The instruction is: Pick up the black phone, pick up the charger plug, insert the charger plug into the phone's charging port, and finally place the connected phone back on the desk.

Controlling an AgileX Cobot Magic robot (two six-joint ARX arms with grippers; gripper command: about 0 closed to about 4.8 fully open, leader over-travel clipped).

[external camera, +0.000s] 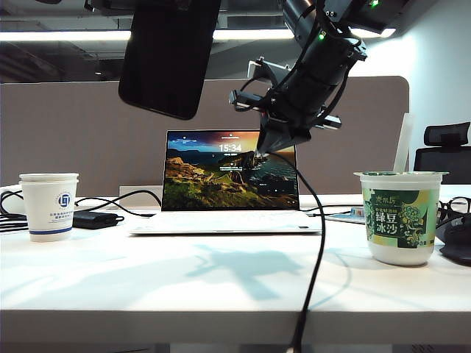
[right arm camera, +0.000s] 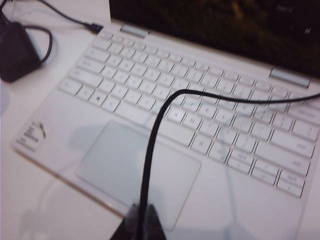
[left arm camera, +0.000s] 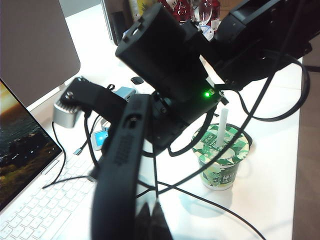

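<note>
Exterior and left wrist views show the black phone [external camera: 168,55] raised above the desk [external camera: 221,287].

An office is showing here: a white desk [external camera: 221,294] is backing onto a grey-beige partition panel [external camera: 66,125], an open laptop [external camera: 229,184] is glowing at centre, strip ceiling lights are running overhead, and a black office chair [external camera: 446,151] is sitting at far right

1. The glossy black rectangular phone with rounded corners [external camera: 169,55] hangs tilted, high above the white tabletop [external camera: 221,283], over its left-centre, clear of the surface.
2. A thin black charger cable [external camera: 315,250] droops from mid-air past the tabletop's front edge; its plug tip is hidden.
3. In the left wrist view the phone [left arm camera: 120,175] shows edge-on.
</note>
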